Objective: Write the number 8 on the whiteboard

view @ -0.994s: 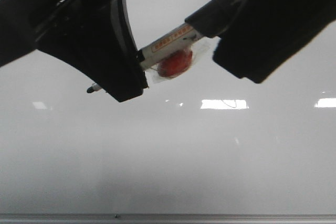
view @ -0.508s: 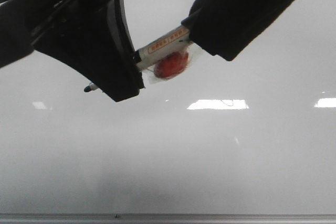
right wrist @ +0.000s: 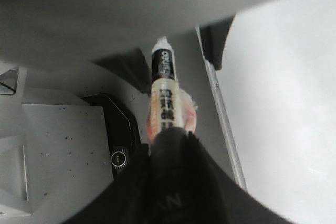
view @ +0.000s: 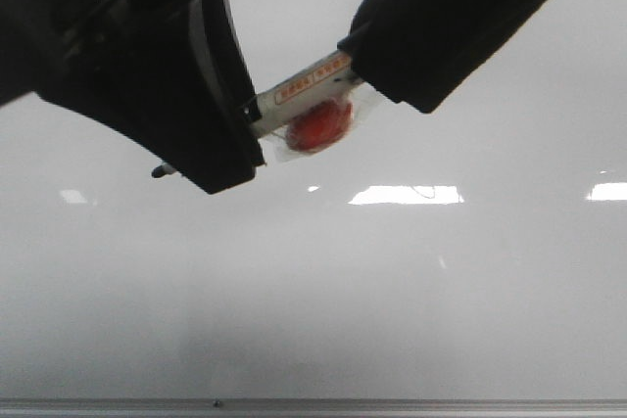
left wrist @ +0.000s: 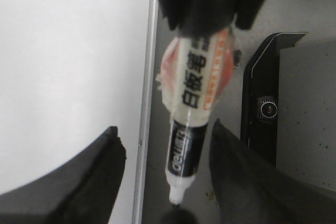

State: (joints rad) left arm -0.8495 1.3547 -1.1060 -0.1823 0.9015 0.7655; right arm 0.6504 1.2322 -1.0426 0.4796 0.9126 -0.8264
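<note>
The front camera sits low and very close, facing forward across the glossy whiteboard, so both arms loom dark and blurred along the top. The left wrist camera looks along its claw at the marker, very near. The right wrist camera looks along its own claw at that marker from the opposite end. All three views share the marker and the board's metal edge.

Marker front section hidden behind left pincer; rear end buried in right pincer. Both arms cut off by frame edges.
</note>
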